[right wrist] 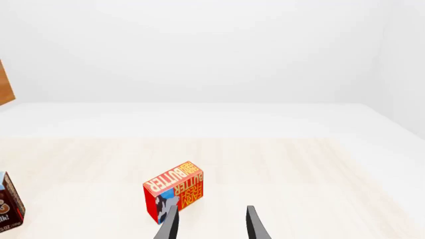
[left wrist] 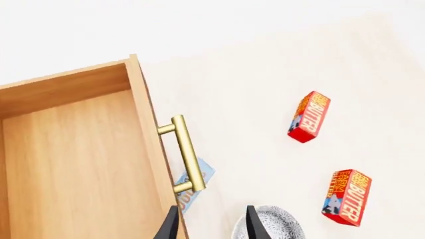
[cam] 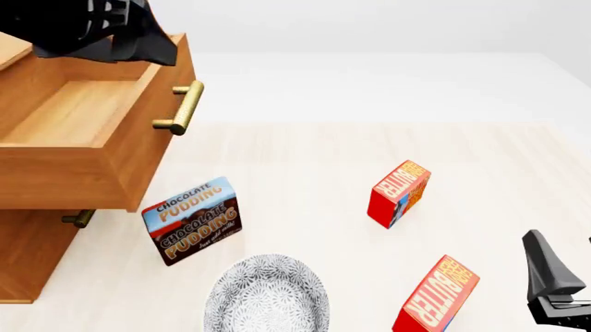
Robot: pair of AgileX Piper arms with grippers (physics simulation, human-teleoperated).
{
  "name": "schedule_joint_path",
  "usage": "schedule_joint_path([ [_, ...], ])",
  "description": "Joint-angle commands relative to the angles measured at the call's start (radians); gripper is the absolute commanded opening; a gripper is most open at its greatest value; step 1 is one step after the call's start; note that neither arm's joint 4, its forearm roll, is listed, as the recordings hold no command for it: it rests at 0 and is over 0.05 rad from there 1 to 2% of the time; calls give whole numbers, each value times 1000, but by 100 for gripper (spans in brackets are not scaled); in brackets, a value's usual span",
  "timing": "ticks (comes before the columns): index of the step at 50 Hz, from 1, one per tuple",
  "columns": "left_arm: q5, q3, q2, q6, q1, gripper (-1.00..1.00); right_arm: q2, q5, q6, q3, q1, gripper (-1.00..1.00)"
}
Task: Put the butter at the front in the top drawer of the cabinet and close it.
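Observation:
The cabinet [cam: 28, 256] stands at the left with its top drawer [cam: 74, 117] pulled out and nothing inside; the drawer's wooden floor [left wrist: 73, 164] and brass handle [left wrist: 186, 154] fill much of the left wrist view. Two butter cartons lie on the table. The front butter [cam: 436, 294] lies nearest the near edge, also seen as the butter [left wrist: 347, 197] beside the plate. The other butter [cam: 400, 194] lies farther back. My left gripper [left wrist: 211, 226] hangs open above the drawer's handle side. My right gripper [right wrist: 211, 224] is open and empty, low at the front right, just right of the front butter.
A brown Chocolate Pudding box [cam: 192, 221] stands close to the cabinet, below the open drawer's front. A grey patterned plate [cam: 268, 297] lies at the near edge between the box and the front butter. The lower drawer's handle [cam: 79, 218] shows under the open drawer.

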Motion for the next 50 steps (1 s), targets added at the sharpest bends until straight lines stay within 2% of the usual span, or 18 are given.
schedule_joint_path([
  [1,-6,-26,-23,105,-52,100,-4,3,0,1,0,100],
  [3,-20,-8,-32,102,-69,100,-4,3,0,1,0,100],
  [5,-33,-12,-48,143,-70,100,-4,3,0,1,0,100],
  [7,-44,24,-52,172,-67,100,-4,3,0,1,0,100],
  [9,-72,30,-53,165,-102,100,-4,3,0,1,0,100],
  [12,-104,80,-46,210,-101,100,-4,3,0,1,0,100],
  [14,-115,89,-43,215,-98,100,-4,3,0,1,0,100],
  [16,-168,116,-25,239,-124,100,-4,3,0,1,0,100],
  [26,-306,166,9,236,-203,100,-4,3,0,1,0,100],
  [42,-418,165,101,235,-271,100,-4,3,0,1,0,100],
  [50,-477,169,170,203,-294,100,-4,3,0,1,0,100],
])
